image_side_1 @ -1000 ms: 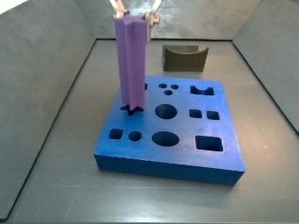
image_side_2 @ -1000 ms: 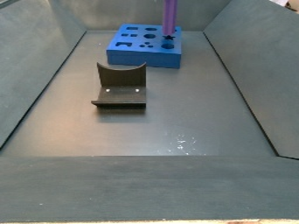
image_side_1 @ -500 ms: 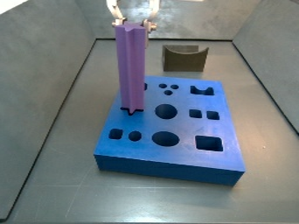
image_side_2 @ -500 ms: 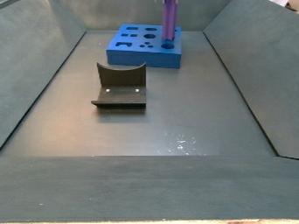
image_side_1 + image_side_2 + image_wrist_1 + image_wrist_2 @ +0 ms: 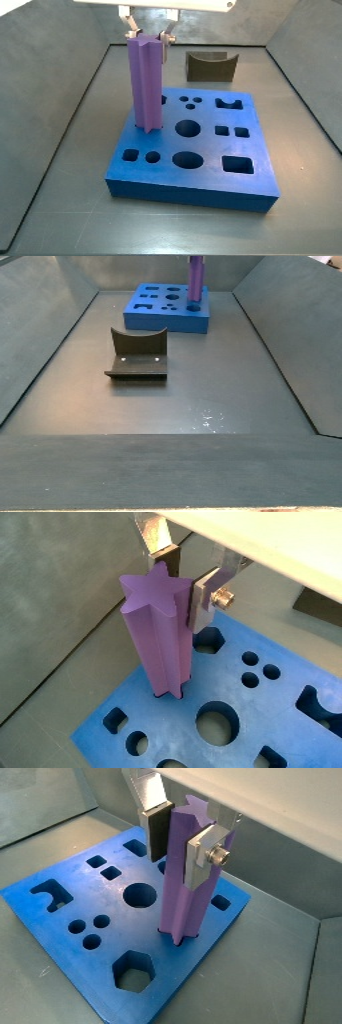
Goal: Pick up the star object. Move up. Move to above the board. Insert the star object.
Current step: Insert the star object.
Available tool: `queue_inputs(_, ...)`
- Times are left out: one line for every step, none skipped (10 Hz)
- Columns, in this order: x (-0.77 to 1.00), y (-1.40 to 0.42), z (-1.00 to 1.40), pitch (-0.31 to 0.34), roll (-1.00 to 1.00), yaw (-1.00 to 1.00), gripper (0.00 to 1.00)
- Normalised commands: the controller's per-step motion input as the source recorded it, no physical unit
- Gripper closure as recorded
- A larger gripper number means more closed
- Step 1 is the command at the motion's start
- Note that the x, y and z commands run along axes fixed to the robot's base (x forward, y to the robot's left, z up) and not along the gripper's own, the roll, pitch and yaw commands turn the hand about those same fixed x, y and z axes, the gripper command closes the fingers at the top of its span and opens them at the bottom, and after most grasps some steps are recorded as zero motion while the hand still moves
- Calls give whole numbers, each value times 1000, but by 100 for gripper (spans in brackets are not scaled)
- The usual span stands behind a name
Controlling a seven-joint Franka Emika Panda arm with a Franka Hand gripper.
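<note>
The tool (image 5: 183, 580) pinches the top of the star object (image 5: 160, 637), which stands upright with its lower end in a hole at the edge of the board (image 5: 241, 737). The fixture (image 5: 135, 354) sits well apart from the board.

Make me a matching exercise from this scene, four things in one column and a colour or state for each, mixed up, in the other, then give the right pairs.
Things:
1. star object
2. board
3. fixture
4. gripper

States:
A. bright blue, full of shaped holes
B. dark bracket standing on the floor apart from the board
C. light purple, upright, lower end in a hole
D. silver fingers clamped on the purple piece's top

Pairs: 1-C, 2-A, 3-B, 4-D
</note>
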Motion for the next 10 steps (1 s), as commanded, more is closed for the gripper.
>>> queue_inputs(0, 0, -466, 0, 144, 43, 100)
queue_inputs(0, 226, -643, -126, 83, 83, 100)
queue_inputs(0, 86, -377, -96, 40, 0, 100)
queue_inputs(0, 0, 0, -19, 0, 0, 100)
queue_inputs(-6, -14, -457, -60, 136, 0, 100)
queue_inputs(-34, 0, -923, -141, 127, 0, 100)
queue_inputs(-34, 0, -914, -151, 123, 0, 100)
queue_inputs(-20, 0, -894, -157, 127, 0, 100)
queue_inputs(-14, 0, -874, -166, 130, 0, 100)
queue_inputs(-17, 0, -869, -169, 136, 0, 100)
